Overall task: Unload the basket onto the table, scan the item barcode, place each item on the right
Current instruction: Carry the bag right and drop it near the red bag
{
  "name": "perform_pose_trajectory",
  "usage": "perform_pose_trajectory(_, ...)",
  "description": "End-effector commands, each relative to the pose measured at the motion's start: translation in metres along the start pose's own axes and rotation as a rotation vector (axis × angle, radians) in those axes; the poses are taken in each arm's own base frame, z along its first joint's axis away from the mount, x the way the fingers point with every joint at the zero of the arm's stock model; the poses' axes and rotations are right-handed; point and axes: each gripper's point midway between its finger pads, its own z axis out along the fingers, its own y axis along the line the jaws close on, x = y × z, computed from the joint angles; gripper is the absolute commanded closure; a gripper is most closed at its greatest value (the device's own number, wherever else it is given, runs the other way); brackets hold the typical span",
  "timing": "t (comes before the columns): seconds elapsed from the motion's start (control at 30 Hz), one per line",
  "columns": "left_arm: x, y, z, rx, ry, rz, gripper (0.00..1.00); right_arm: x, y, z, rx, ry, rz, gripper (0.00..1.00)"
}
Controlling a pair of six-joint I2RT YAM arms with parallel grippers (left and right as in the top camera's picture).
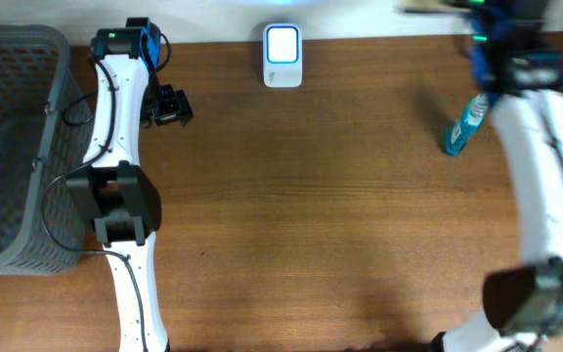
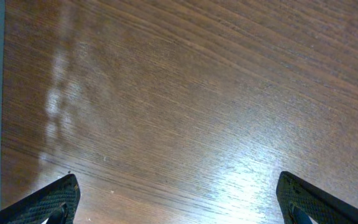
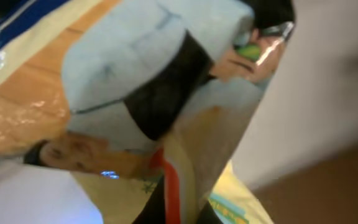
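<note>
Overhead shows scanner (image 1: 282,56); right wrist — only packet (image 3: 166,112) print.

Left end effector (image 2: 176,200) spread wide

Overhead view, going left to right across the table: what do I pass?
Grey basket → left tool, open → white barcode scanner → blue bottle.
</note>
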Motion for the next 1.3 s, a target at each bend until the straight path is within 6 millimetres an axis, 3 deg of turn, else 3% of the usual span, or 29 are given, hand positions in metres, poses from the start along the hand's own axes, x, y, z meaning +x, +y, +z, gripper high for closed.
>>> perform_pose_trajectory(0.0,-0.002,0.003,0.001,-0.009,-0.002,-0.016,0.01,-0.051,-0.13,-0.06,0.428,-0.048,0.004,0.96)
perform_pose_trajectory(0.17,-0.001,0.003,0.001,-0.009,-0.002,-0.015,0.01,-0.031,-0.285,-0.119,0.824,0.129,0.089,0.96)
perform_pose_trajectory(0.33,-0.001,0.003,0.001,-0.009,-0.001,-0.015,0.01,-0.002,-0.387,-0.158,1.029,0.252,0.215,0.96)
perform_pose_trajectory(0.43,-0.002,0.003,0.001,-0.009,-0.002,-0.016,0.01,0.031,-0.419,-0.154,1.011,0.359,0.308,0.96)
perform_pose_trajectory(0.6,-0.001,0.002,0.001,-0.009,-0.002,-0.015,0.01,0.071,-0.445,-0.142,1.027,0.466,0.354,0.95)
perform_pose_trajectory(0.77,-0.001,0.003,0.001,-0.009,-0.001,-0.015,0.01,0.098,-0.461,-0.14,1.07,0.542,0.366,0.74)
perform_pose_trajectory(0.83,-0.001,0.003,0.001,-0.009,-0.002,-0.015,0.01,0.099,-0.462,-0.143,1.085,0.548,0.362,0.49)
perform_pose_trajectory(0.87,-0.001,0.002,0.001,-0.009,-0.001,-0.015,0.01,0.099,-0.461,-0.143,1.082,0.548,0.363,0.44)
perform_pose_trajectory(0.97,-0.001,0.002,0.001,-0.009,-0.002,-0.015,0.01,0.101,-0.454,-0.137,1.031,0.56,0.387,0.38)
perform_pose_trajectory(1.1,-0.001,0.003,0.001,-0.009,-0.001,-0.016,0.01,0.104,-0.404,-0.093,0.653,0.61,0.409,0.34)
perform_pose_trajectory(1.2,-0.002,0.003,0.001,-0.009,-0.002,-0.016,0.01,0.101,-0.339,-0.055,0.254,0.634,0.36,0.32)
perform_pose_trajectory(1.27,-0.002,0.003,0.001,-0.009,-0.002,-0.016,0.01,0.103,-0.279,-0.038,-0.04,0.654,0.273,0.21)
